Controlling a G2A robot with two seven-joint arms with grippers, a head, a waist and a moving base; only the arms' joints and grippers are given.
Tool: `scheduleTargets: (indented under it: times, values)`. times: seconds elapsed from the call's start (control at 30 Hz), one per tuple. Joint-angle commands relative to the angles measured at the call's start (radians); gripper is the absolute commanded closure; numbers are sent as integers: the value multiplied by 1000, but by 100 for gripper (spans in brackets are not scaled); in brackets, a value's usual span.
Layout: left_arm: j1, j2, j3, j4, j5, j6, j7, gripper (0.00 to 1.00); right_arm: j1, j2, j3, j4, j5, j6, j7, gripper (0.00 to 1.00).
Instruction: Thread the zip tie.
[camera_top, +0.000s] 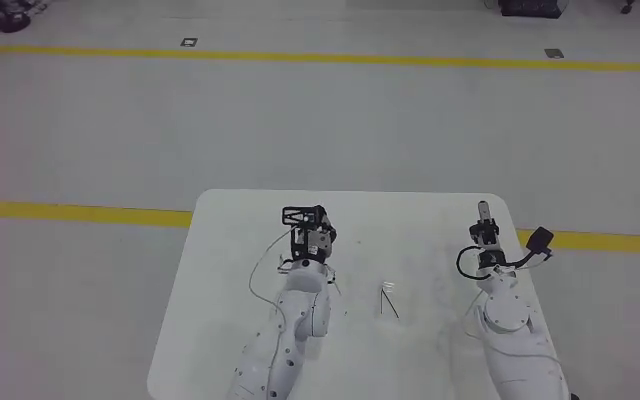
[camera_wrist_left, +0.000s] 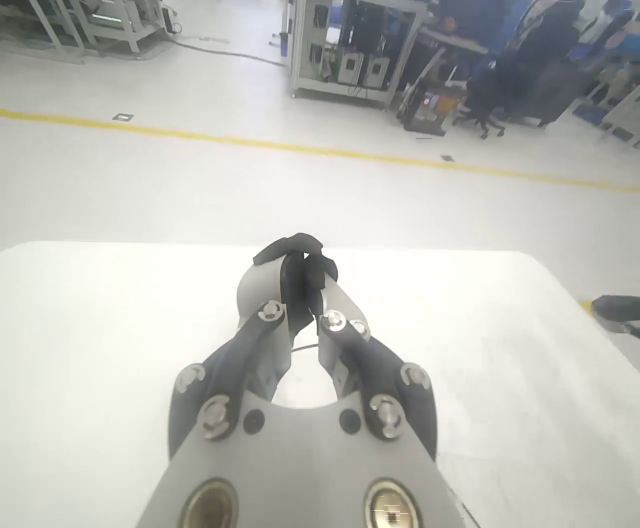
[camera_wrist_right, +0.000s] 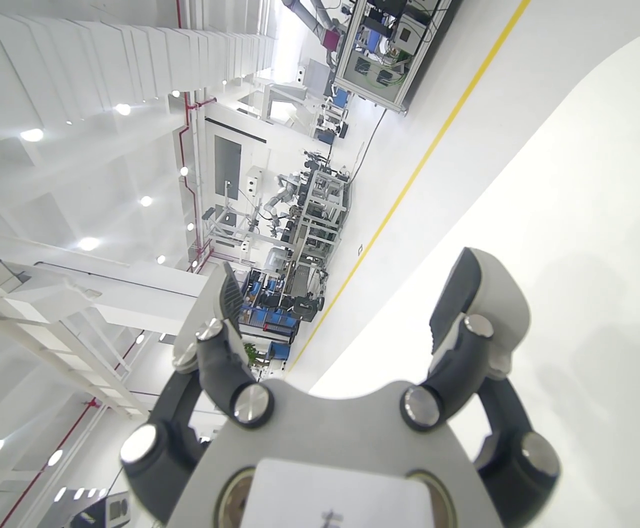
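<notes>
We see the zip tie (camera_top: 388, 300) lying thin and bent on the white table (camera_top: 225, 260), between the two arms and apart from both; the left gripper (camera_top: 303, 216) hangs over the table's middle, its black pads (camera_wrist_left: 302, 275) pressed together, and we cannot tell whether anything is pinched there; the right gripper (camera_top: 484, 214) sits near the table's right edge, rolled onto its side, jaws spread wide and holding nothing; a white label (camera_wrist_right: 345, 495) on its wrist bears a mark too small to read.
</notes>
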Motion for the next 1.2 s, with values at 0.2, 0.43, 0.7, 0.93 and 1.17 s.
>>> scheduleTargets:
  times: [0.2, 0.43, 0.7, 0.93, 1.17]
  values:
    - [-92, -25, -8, 173, 14, 0, -62, 100, 1, 6, -10, 4, 11, 0, -4, 0]
    - [-115, -43, -28, 262, 14, 0, -17, 100, 0, 12, -11, 3, 14, 0, -5, 0]
    - [-139, -53, -30, 325, 14, 0, 8, 100, 14, 14, -43, 16, 4, 0, -21, 0]
    - [-130, -52, -46, 329, 14, 0, 22, 15, 25, 17, -57, 36, 8, 0, -21, 0]
    - [-111, -44, -45, 311, 14, 0, 42, 0, 26, 21, -67, 34, 11, 0, -24, 0]
